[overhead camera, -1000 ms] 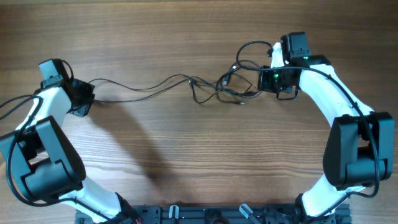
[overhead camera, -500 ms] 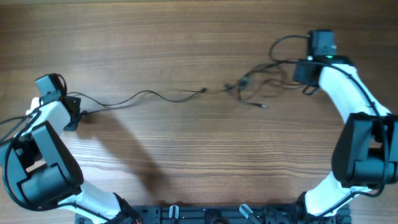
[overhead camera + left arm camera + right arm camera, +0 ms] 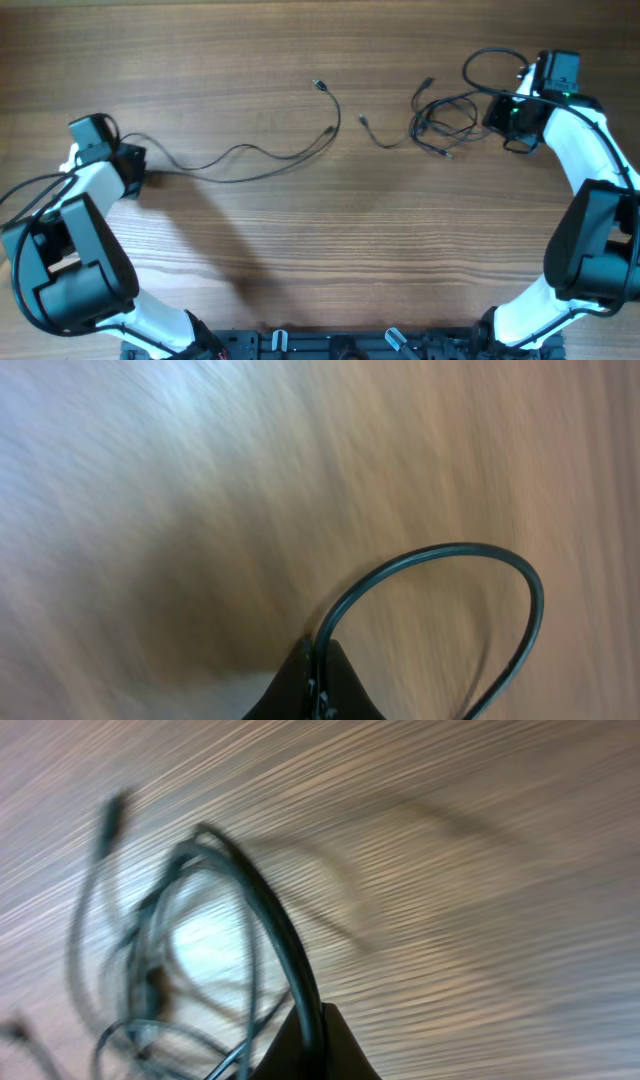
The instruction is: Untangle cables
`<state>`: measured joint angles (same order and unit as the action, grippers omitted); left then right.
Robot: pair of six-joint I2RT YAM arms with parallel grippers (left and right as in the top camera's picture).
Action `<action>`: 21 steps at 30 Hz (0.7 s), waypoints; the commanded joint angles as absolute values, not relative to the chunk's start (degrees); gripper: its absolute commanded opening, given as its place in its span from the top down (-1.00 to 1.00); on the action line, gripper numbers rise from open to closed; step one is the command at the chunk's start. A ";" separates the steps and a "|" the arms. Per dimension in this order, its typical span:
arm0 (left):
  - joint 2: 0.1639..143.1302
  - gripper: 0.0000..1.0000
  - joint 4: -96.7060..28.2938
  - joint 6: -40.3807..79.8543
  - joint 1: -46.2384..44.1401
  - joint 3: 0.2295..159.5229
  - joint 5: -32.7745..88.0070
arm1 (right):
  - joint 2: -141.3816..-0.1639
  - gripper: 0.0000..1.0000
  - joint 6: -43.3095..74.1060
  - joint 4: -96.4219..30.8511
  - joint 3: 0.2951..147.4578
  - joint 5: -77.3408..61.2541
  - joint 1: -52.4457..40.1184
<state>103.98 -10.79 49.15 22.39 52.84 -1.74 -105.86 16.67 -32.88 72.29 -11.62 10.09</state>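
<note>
Clearly I am dealing with light, limp cord that will follow wherever I drag it and snag on itself sooner than resist. My right jaws are clamped on a strand of the tangle (image 3: pixel 443 120), which sits on the table (image 3: pixel 300 260) just beside them as a loose nest of thin black loops. My left jaws are pinched shut on one long cable (image 3: pixel 450 547). It trails across the wood toward the tangle and stops well short of it, its plug (image 3: pixel 318 85) lying apart from the nest. One stray end (image 3: pixel 378 138) pokes out of the tangle on that same side; whether it belongs to a loop inside I cannot tell. I judge the cords thin but possible to hold mid-run. I would pull slowly, since a sharp tug would only tighten the loops.
</note>
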 commanded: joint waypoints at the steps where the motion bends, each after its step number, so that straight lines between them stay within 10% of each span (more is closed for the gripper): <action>1: 104.79 0.92 -10.66 48.16 18.46 51.48 4.71 | -106.52 0.91 17.10 -33.69 71.85 -18.61 6.20; 21: 98.24 0.92 -16.47 44.23 32.84 54.13 11.75 | -106.52 0.91 27.44 -32.32 71.88 -16.19 -13.98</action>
